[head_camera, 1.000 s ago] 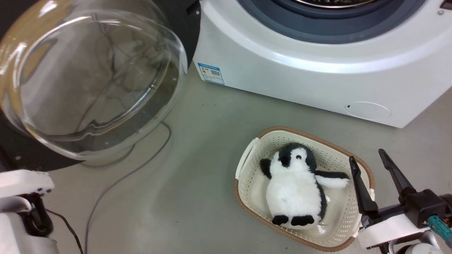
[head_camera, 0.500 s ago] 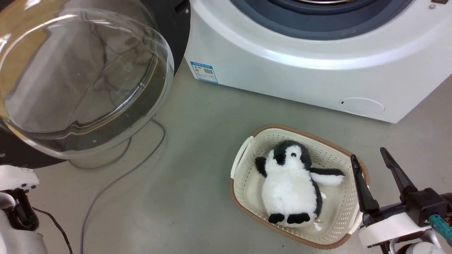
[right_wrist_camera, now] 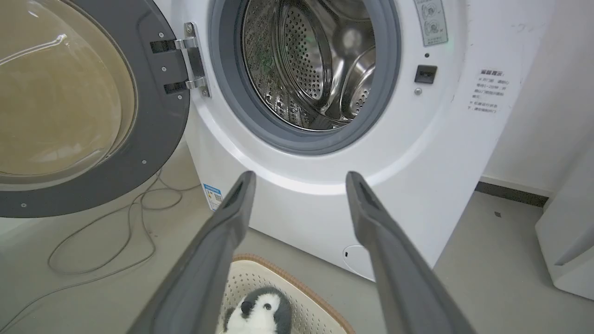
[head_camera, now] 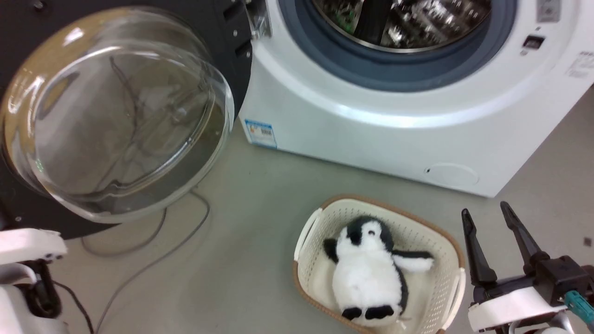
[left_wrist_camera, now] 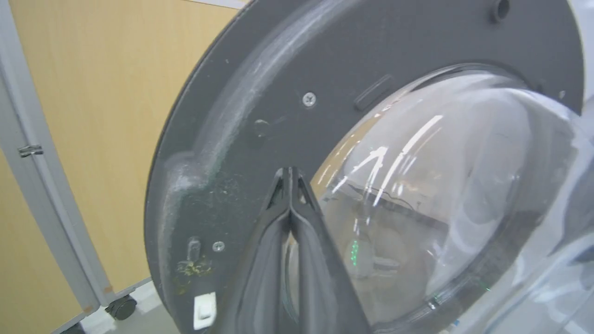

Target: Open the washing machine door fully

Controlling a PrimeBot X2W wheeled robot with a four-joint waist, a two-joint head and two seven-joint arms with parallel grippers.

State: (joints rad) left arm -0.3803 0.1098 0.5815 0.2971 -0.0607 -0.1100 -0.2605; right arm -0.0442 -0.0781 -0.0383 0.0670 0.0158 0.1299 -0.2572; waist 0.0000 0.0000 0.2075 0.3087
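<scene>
The washing machine door (head_camera: 116,116) (right_wrist_camera: 153,134) stands swung wide to the left, its dark grey inner face (left_wrist_camera: 278,69) and bulging glass bowl (left_wrist_camera: 441,185) toward me, hinged at the white washing machine (head_camera: 371,120) (right_wrist_camera: 297,185). The grey-blue gasket and steel drum (right_wrist_camera: 311,65) are exposed. My left gripper (left_wrist_camera: 290,174) is shut with nothing in it, its tips close before the door's inner face at the bowl's edge. My right gripper (head_camera: 485,211) (right_wrist_camera: 299,178) is open and empty, low at the right beside the basket.
A cream basket (head_camera: 436,229) (right_wrist_camera: 274,285) holding a plush penguin (head_camera: 369,271) sits on the floor before the machine. Grey cables (head_camera: 153,232) loop on the floor under the door. A tan panel on castors (left_wrist_camera: 93,116) stands behind the door. Another white unit (right_wrist_camera: 571,241) is at right.
The head camera has tilted up, bringing the drum opening into view. The right gripper's fingers stand as wide apart as before. The door looks the same.
</scene>
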